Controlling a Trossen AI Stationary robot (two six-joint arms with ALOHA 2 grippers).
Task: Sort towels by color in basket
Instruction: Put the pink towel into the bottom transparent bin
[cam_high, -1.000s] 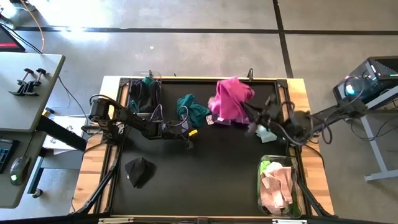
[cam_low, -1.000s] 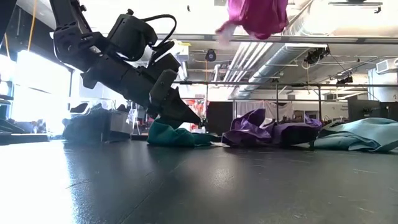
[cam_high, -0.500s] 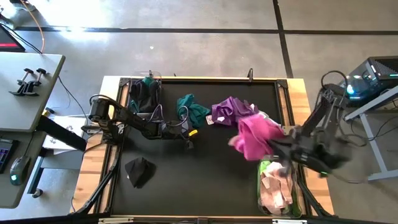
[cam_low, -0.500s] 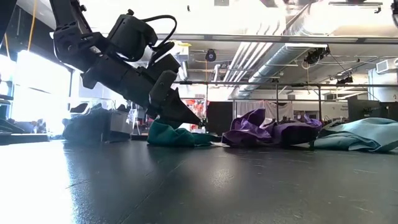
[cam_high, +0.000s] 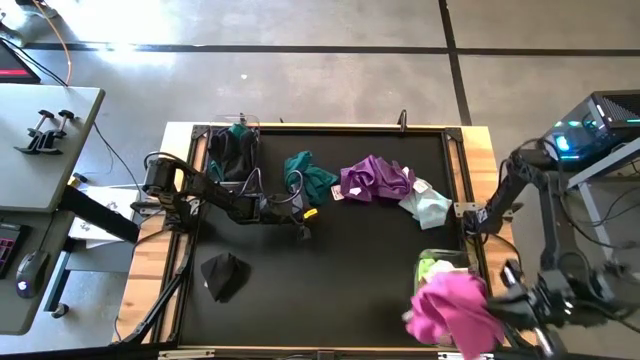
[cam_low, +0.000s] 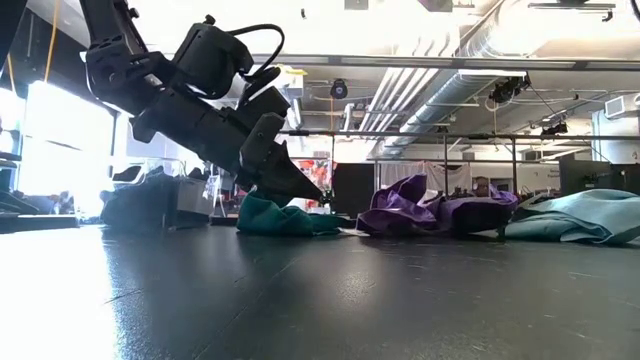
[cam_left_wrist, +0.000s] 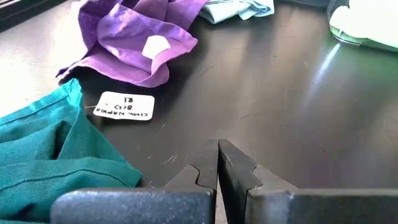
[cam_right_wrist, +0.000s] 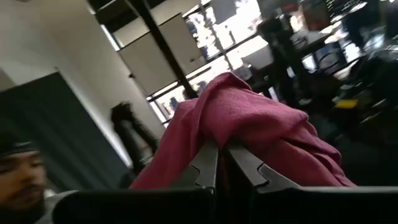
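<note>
Moved since the earlier frames: the magenta towel (cam_high: 455, 312), which was hanging over the far middle of the table a second ago, is now hanging over the near right corner, carried there by the right gripper (cam_right_wrist: 217, 163).

Right gripper: jaws are closing on the magenta towel, which is draping over both fingers in the right wrist view. From above, the cloth is hovering over the clear basket (cam_high: 433, 262) at the near right, covering most of it; a lime green towel (cam_high: 432, 268) is showing at the basket's far end.

Left gripper (cam_high: 303, 231): unchanged, sitting low over the black mat (cam_high: 330, 290) left of centre, jaws pressed together and holding nothing. It is pointing just near of the teal towel (cam_high: 309, 174).

Towels lying loose on the mat, far side, left to right:
- teal towel, crumpled, just beside the left gripper;
- purple towel (cam_high: 376, 180), crumpled, a white label (cam_left_wrist: 123, 106) lying between it and the teal one;
- mint towel (cam_high: 427, 205), just right of the purple one and touching it.

Black towel (cam_high: 224, 274): lying alone at the near left, well apart from the others.

Far left corner: a second basket (cam_high: 232, 152) is holding dark towels, with a bit of teal showing at its far end.

A person is partly showing at the edge of the right wrist view, in the room beyond the table.
</note>
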